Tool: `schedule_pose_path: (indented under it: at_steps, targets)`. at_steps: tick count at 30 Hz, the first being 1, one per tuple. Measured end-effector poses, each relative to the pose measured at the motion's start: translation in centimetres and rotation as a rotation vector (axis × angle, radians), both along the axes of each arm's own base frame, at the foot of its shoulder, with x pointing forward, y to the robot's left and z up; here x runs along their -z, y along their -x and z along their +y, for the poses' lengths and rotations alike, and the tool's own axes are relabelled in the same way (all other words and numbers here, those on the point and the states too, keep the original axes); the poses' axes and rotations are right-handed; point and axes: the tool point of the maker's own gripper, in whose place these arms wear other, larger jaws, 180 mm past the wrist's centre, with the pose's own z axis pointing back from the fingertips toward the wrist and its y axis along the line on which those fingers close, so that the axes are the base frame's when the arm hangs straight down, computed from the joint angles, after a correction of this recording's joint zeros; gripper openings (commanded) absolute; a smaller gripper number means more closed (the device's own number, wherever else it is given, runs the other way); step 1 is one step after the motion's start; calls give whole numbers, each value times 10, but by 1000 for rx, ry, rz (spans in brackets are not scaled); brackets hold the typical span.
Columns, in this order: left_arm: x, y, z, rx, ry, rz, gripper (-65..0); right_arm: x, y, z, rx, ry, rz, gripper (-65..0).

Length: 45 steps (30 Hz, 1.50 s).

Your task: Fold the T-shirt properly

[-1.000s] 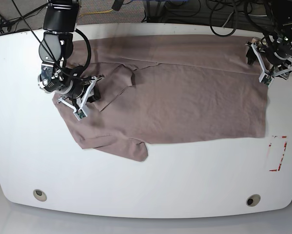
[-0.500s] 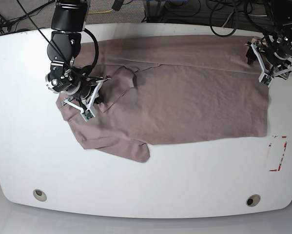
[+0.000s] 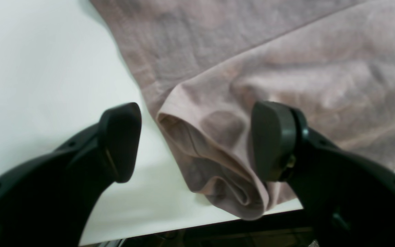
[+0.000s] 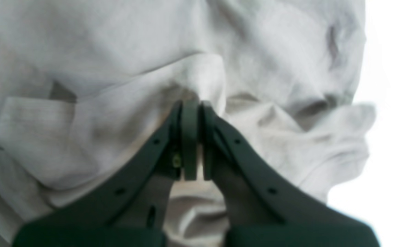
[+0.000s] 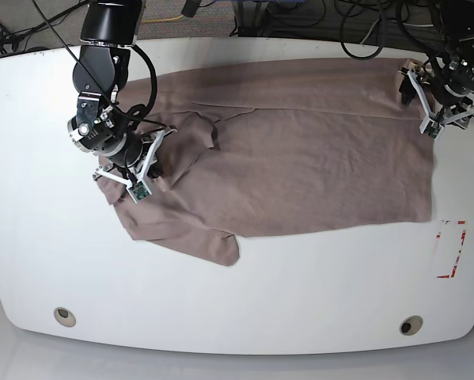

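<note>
T-shirt (image 5: 300, 158) lies spread across the middle of my white table (image 5: 237, 301), its sleeve end pointing to the lower left of the base frame. On the left side of that frame my right gripper (image 5: 145, 168) has its jaws pinched shut on a raised fold of the T-shirt. Farther back, at the upper right, my left gripper (image 5: 428, 107) stands open astride the T-shirt's rumpled corner at the table edge.
</note>
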Motion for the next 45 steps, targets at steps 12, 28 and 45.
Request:
schedule_pose_path:
  at_steps: [12, 28, 45]
  targets:
    - [3, 2, 1, -5, 4, 9, -192, 10, -5, 0, 7, -17, 30, -623]
    - [15, 10, 6, -26, 17, 49, -192, 28, -7, 0, 18, -46, 79, -414]
    - [15, 9, 6, -26, 17, 48, -192, 21, -8, 0, 14, -36, 58, -650]
